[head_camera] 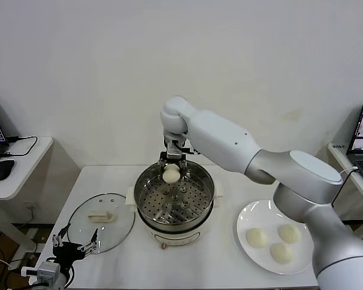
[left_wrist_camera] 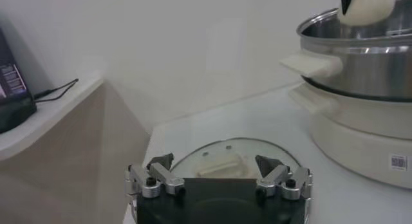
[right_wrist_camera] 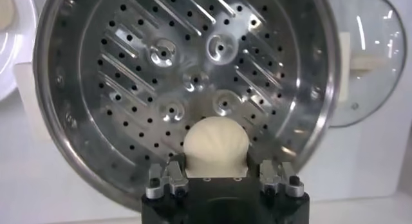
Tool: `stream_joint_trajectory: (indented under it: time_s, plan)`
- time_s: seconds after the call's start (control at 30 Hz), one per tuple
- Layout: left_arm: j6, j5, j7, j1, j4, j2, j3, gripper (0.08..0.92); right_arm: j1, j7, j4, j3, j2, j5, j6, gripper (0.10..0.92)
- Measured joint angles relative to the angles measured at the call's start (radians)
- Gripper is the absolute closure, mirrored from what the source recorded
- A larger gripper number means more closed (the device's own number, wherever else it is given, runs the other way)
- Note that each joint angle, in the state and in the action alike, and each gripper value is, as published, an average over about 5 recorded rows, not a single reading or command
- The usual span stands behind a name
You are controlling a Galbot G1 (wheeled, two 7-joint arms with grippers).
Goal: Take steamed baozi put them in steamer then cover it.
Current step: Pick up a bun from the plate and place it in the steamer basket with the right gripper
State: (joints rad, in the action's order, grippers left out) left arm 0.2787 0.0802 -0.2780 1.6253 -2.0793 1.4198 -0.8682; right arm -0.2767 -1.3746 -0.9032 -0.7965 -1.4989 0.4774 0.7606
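My right hand (head_camera: 171, 164) grips one baozi (head_camera: 171, 174) above the far side of the steamer (head_camera: 174, 202), over its perforated tray. Three more baozi (head_camera: 270, 241) sit on the plate (head_camera: 249, 217). My left hand (head_camera: 75, 243) hangs open beside the cover (head_camera: 101, 222) on the desk (head_camera: 218, 266).

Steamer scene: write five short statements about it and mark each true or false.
1. The right end effector holds a baozi over the steamer. True.
2. Two baozi already lie on the steamer's perforated tray. False: the tray is bare.
3. Three baozi rest on the white plate. True.
4. The glass cover sits on the steamer. False: it lies on the table to the steamer's left.
5. The left end effector grips the cover's handle. False: it is open, near the cover's edge, holding nothing.
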Motion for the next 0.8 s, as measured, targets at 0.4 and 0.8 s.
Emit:
stream_joint_trajectory:
  time_s: [0.4, 0.8]
  plan:
    - [-0.001, 0.006, 0.007, -0.001, 0.011, -0.002, 0.008, 0.177, 0.033, 0.022, 0.031, 0.015, -0.013, 0.06, 0.001, 0.44]
    - [-0.001, 0.008, 0.008, -0.003, 0.015, 0.0, 0.013, 0.177, 0.04, 0.029, 0.033, 0.009, -0.001, 0.071, -0.04, 0.241]
